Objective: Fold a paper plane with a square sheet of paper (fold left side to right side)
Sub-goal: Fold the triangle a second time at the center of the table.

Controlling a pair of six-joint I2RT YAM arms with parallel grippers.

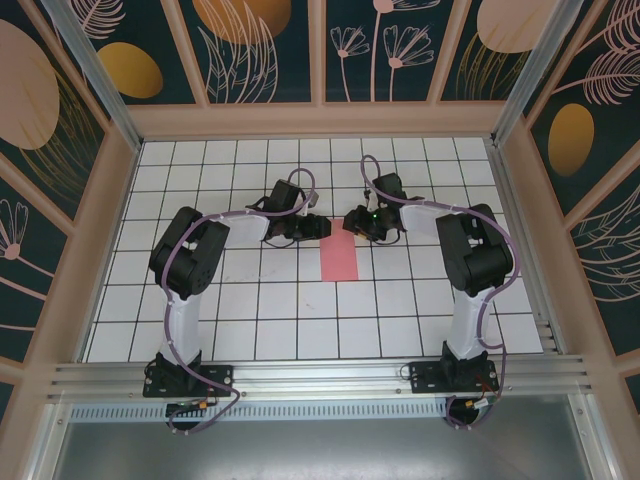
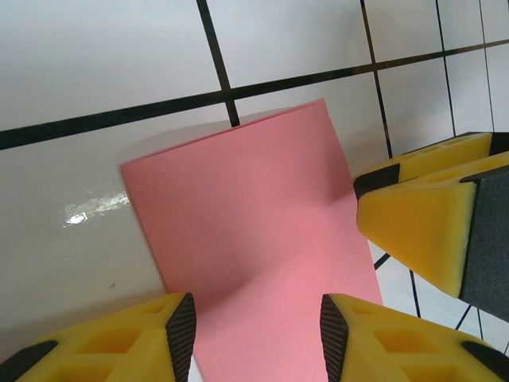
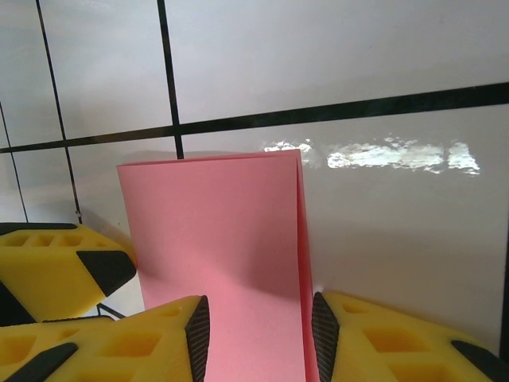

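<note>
Item: square sheet of paper [image 1: 339, 258], salmon-pink, lying flat mid-table [image 1: 250, 300] as a doubled narrow strip. We judge it light, limp and easily creased; best pinched at a loose edge. Left end effector [image 2: 258, 334] and right end effector [image 3: 258, 338]: fingers apart, straddling its far end.

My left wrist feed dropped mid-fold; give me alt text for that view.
The folded pink paper lies on the white grid table, its near end between the yellow fingers of the open left gripper. The right gripper sits at frame right, close beside the paper's edge.
</note>
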